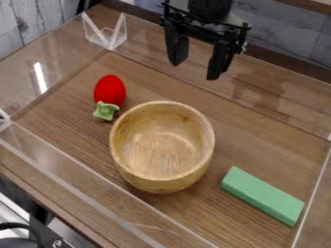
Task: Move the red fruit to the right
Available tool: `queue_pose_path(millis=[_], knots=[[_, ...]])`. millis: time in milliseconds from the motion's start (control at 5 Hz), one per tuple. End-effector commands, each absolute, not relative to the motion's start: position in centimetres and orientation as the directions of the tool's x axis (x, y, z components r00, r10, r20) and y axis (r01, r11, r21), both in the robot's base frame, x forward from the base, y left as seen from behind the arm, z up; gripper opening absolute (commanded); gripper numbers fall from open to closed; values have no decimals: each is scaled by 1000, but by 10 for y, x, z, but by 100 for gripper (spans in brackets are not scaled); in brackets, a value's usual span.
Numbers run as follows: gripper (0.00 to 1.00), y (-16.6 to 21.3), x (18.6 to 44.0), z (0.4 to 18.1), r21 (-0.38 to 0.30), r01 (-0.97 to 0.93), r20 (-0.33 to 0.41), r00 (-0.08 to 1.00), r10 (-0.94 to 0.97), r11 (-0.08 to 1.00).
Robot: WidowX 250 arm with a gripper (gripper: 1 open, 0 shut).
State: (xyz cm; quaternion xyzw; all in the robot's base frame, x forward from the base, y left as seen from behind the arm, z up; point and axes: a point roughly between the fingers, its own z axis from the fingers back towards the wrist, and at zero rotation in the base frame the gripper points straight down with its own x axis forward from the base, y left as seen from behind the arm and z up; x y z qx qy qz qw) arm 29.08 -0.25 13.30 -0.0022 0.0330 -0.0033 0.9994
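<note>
- OK, wooden table (62, 145) was the whole work area; right side of the view was prob. the goal side, tho exact drop spot wasn't marked.
- Robot arm (214, 12) reached in from the top edge; gripper (202, 64) hung over the far part w/ its 2 fingers spread wide & nothing between them. Step in hand, as judged: approach & grasp, so it needed to go left & toward the near side, jaws kept apart til low.
- Bowl (162, 150) was the main hazard: near the fruit, so the descent called for 2 fingertips clear of its rim, & the carry for a proper lift over or around it.
- Green block (264, 196) lay near the bowl, right side; best to set down away from it.
- Red fruit (110, 89) lay on the table, left of the bowl's far side, leafy cap (105, 112) toward the near edge. A centered, gentle squeeze on the round red body seemed best; cap looked like a poor grip pt.
</note>
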Motion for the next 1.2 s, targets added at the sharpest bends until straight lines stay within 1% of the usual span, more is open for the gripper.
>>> queue_pose_path(millis=[0,200,600,800,1000], knots=[[100,0,288,122,-9,-7,-92,996,6,1000],[100,20,282,119,-18,-74,-82,994,73,997],[100,89,271,130,-62,-225,-1,974,225,972],[100,116,267,130,-83,-274,10,961,276,958],[100,129,267,128,-98,-328,20,943,331,940]])
